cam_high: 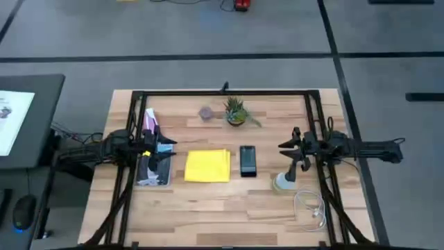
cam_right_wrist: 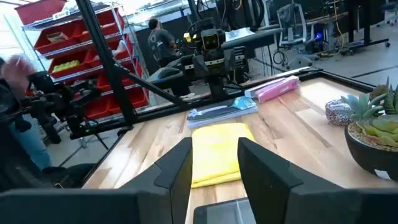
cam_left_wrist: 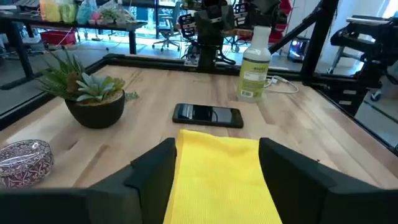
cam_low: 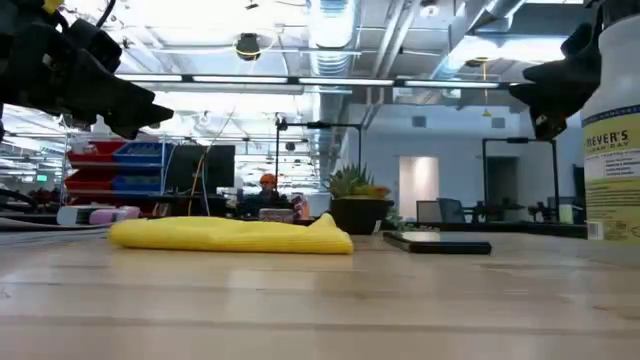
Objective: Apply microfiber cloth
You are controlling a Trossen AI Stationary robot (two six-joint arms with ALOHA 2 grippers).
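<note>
Bright yellow microfiber cloth point(cam_high: 207, 166): a thin, soft fabric square lying folded flat near the middle of the light wooden slatted table point(cam_high: 229, 215), just beside a black rectangular smartphone point(cam_high: 248, 160) on the right arm's side. In the low view one corner of the fold peaks up slightly at the phone end. Judged light, floppy and compliant; it should drape and sag when lifted, and may unfold. Not fragile, not slippery. Best hold looks like a pinch on a raised edge or corner, fingers pressing down onto the wood.

Left gripper point(cam_high: 164, 154) hovers off the table at the cloth's far edge from the phone, fingers spread wide and holding nothing; its wrist view frames the cloth between them. Right gripper point(cam_high: 297, 154) waits above the table beyond the phone, fingers likewise parted and empty.

Surface: bare wood planks inside a black metal frame, smooth and matte. Also on it: a small green succulent in a dark bowl point(cam_high: 236, 112), a pale spray bottle with a yellow-green label point(cam_left_wrist: 255, 63), a coiled white cable point(cam_high: 311, 207).

Room: open workshop, red storage bins on racks, desks, office chairs, a person seated far behind.
</note>
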